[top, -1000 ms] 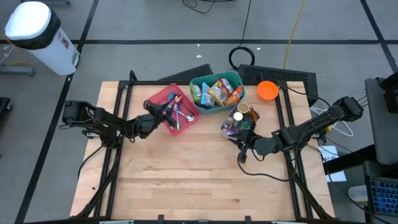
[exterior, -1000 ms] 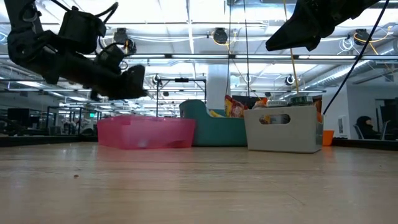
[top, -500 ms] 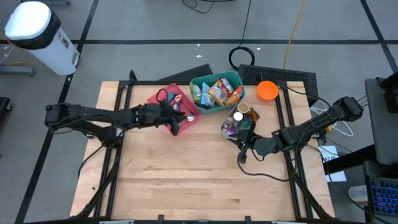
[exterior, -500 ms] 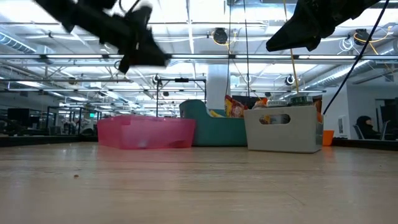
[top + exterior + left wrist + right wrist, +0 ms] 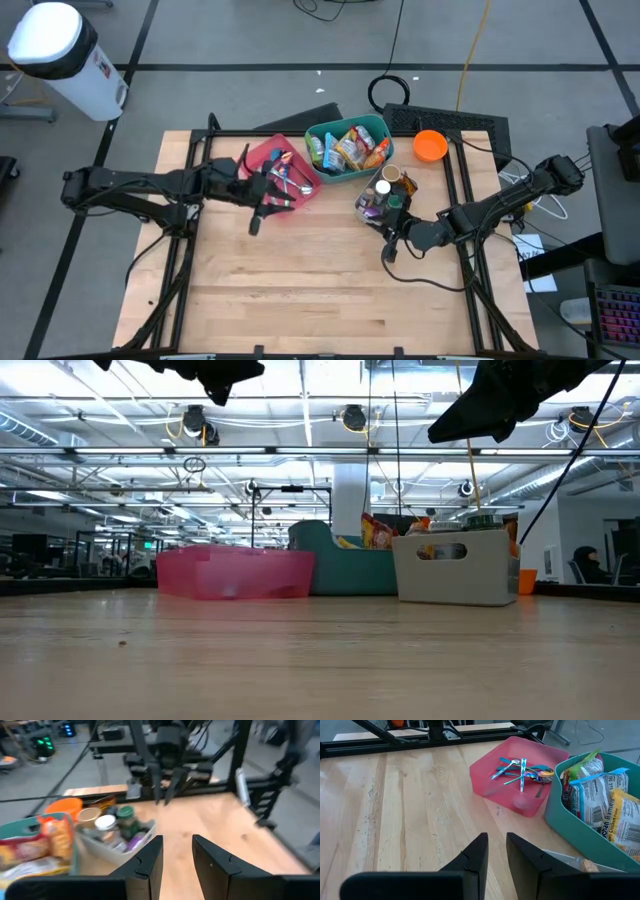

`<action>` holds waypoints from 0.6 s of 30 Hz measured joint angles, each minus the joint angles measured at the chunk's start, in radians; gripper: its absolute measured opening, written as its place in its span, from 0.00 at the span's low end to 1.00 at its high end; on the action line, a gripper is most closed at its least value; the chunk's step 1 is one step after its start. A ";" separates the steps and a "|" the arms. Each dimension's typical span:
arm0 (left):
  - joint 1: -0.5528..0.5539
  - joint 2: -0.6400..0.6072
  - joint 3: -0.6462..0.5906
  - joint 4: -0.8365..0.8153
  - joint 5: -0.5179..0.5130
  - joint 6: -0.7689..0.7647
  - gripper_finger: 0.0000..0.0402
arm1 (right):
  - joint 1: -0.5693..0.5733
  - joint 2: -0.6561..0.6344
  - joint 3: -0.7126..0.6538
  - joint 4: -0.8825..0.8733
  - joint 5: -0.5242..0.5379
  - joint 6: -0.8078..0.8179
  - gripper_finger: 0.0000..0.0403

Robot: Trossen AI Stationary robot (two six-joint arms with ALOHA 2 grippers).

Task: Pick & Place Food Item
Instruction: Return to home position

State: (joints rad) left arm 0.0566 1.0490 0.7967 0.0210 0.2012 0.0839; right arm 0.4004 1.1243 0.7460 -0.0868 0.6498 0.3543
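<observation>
My left gripper hung narrowly parted and empty, just near-side of the red bin; my right gripper, also slightly parted, held nothing.

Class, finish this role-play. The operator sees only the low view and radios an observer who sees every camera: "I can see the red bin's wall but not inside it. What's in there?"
Observer: Several spoons lie in the red bin, some silver, some coloured.
Operator: Is the left claw carrying anything?
Observer: No. The left claw is open and empty.
Operator: And the right claw?
Observer: The right claw is open and empty too, above bare table, facing the red bin.
</observation>
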 joint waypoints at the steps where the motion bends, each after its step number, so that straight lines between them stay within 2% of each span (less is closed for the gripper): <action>1: 0.000 -0.006 0.000 -0.014 -0.015 0.023 0.27 | 0.000 0.000 0.000 0.000 0.000 0.000 0.15; 9: 0.006 -0.005 0.000 -0.039 -0.074 0.064 0.27 | 0.000 0.000 0.000 0.001 0.001 0.000 0.15; 18: 0.111 -0.024 -0.002 -0.203 -0.051 0.024 0.27 | 0.000 0.000 0.000 0.000 -0.004 0.000 0.15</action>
State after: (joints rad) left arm 0.1676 1.0254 0.7952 -0.1815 0.1497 0.1076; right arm 0.4007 1.1244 0.7460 -0.0868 0.6463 0.3542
